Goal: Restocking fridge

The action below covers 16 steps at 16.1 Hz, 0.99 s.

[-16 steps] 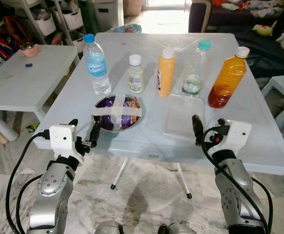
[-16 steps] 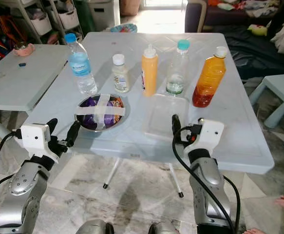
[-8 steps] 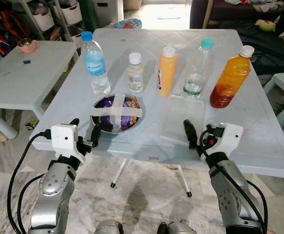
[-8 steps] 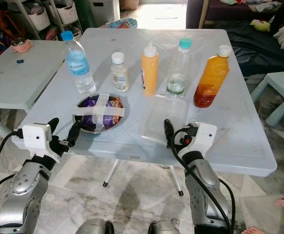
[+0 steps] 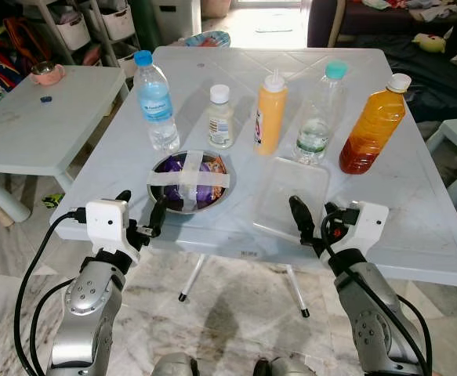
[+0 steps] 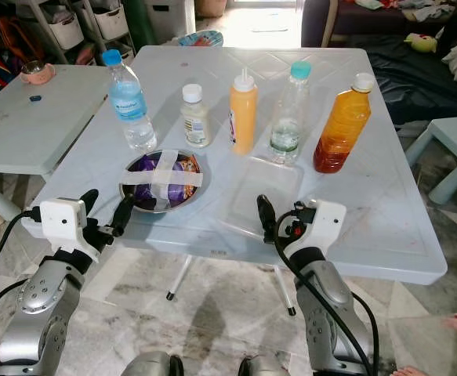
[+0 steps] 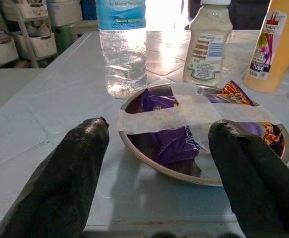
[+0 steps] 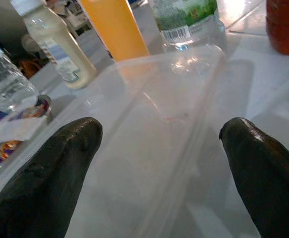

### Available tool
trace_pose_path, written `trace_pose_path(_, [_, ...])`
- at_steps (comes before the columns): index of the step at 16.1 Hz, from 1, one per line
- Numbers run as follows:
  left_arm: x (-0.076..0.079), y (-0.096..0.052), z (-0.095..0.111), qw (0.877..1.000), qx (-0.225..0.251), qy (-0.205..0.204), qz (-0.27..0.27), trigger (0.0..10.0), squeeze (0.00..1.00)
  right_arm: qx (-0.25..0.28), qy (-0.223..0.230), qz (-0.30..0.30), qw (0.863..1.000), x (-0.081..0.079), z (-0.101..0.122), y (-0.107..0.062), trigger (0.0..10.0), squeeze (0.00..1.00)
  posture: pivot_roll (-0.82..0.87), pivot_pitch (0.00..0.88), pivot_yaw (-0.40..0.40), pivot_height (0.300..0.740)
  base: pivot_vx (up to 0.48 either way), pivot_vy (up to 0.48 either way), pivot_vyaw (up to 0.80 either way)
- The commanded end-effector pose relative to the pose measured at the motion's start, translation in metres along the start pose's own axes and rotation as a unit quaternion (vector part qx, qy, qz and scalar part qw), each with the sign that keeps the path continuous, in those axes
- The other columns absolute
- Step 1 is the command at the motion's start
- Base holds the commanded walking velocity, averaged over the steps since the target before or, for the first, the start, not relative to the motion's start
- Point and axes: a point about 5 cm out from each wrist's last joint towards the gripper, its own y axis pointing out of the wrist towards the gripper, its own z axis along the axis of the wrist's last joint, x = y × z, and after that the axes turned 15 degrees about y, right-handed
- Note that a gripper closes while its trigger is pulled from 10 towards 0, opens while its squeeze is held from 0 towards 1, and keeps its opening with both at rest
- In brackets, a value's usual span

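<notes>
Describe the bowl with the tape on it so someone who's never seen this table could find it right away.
On the big pale table, look at the near edge on the robot's left, in front of the row of bottles. The steel bowl sits there, holding purple snack packets, the one item sealed with a cross of white tape.

We look along our right gripper (image 8: 156, 163), its two black fingers (image 8: 45, 173) spread wide over the edge of a clear plastic container (image 8: 154, 124) lying flat on the pale table (image 8: 243, 106). Beyond the container stand an orange squeeze bottle (image 8: 115, 27), a clear bottle with a green label (image 8: 186, 20), a small pale bottle (image 8: 55, 47) and a dark amber bottle (image 8: 284, 25) — a taped bowl (image 8: 15, 131) sits off to one side.
</notes>
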Motion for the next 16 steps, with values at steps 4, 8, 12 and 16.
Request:
trace_pose_path(4, [-0.002,0.0,0.006,1.0,0.011,0.019,-0.005,10.0,0.0,-0.005,0.008,0.025,1.0,-0.009,0.0,-0.001,10.0,0.0,0.04,0.064,0.048,0.74,0.0,0.0,0.0])
trace_pose_path(8, [-0.001,0.0,0.006,1.0,0.01,0.019,-0.007,10.0,0.0,-0.056,0.038,0.007,0.998,-0.003,-0.015,-0.004,0.0,0.0,0.03,0.074,0.047,0.74,0.0,0.0,0.0])
trace_pose_path(12, [0.001,-0.001,0.004,1.0,0.007,0.017,-0.006,10.0,0.0,-0.065,0.049,-0.004,0.997,0.0,-0.015,-0.003,0.0,0.0,0.03,0.081,0.042,0.74,0.0,0.0,0.0])
trace_pose_path(16, [0.003,0.0,0.005,1.0,0.008,0.015,-0.007,10.0,0.0,-0.049,0.048,-0.023,0.997,0.006,-0.006,0.002,0.0,0.0,0.03,0.083,0.042,0.74,0.0,0.0,0.0])
